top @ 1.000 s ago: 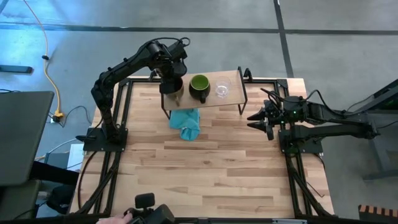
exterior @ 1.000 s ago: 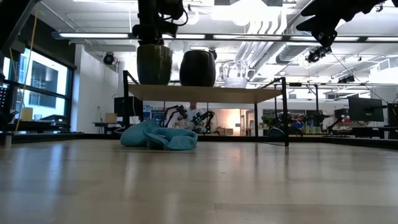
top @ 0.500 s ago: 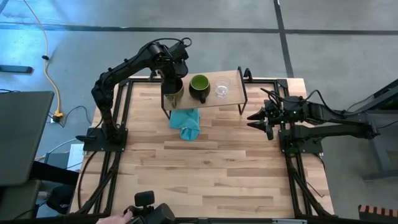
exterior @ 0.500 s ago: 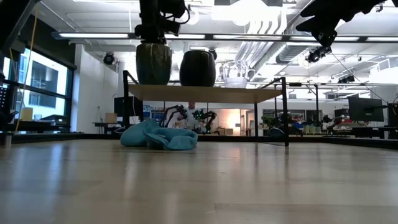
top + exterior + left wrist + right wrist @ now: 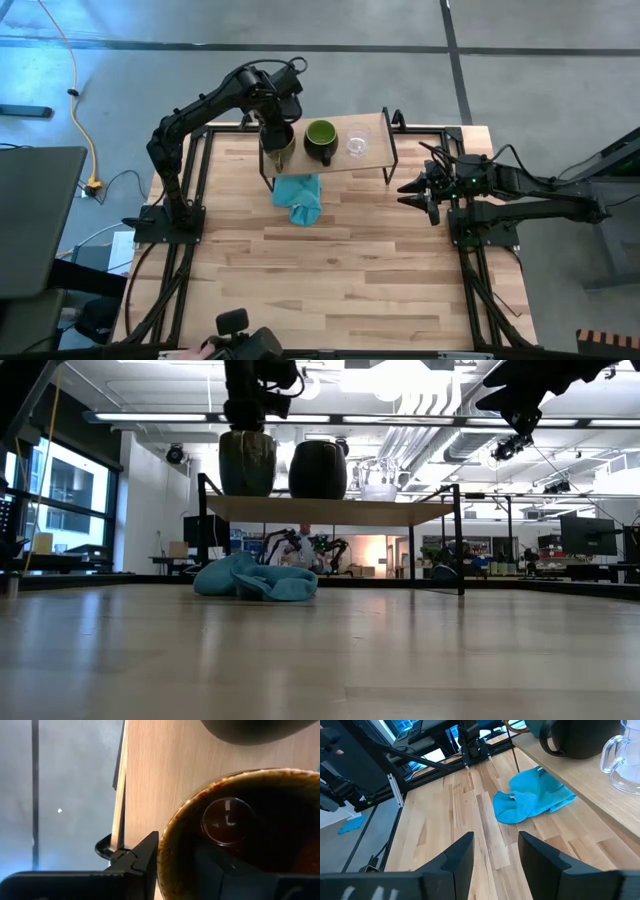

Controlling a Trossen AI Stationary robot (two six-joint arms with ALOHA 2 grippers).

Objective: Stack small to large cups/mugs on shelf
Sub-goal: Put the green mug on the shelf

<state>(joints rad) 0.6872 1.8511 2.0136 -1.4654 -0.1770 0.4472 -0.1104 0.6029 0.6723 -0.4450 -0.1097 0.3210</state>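
Observation:
The brown mug (image 5: 247,463) stands at the left end of the shelf (image 5: 330,510), on its base. Beside it stand the mug that is green within and dark outside (image 5: 321,134) and then the small clear glass cup (image 5: 357,143). My left gripper (image 5: 275,128) is above the brown mug, shut on its rim. My right gripper (image 5: 420,190) hovers open and empty over the table's right side, clear of the shelf. My left gripper holds the brown mug by its rim (image 5: 167,845), one finger inside the mug (image 5: 215,870) and one outside (image 5: 145,857). The fingers come from above, pointing down. The mug stands upright with its base on the shelf's left end.
A crumpled teal cloth (image 5: 300,195) lies on the table just in front of the shelf, partly under it. The shelf's black legs (image 5: 390,170) stand at its corners. Bare plank tabletop (image 5: 330,280) stretches toward the near edge.

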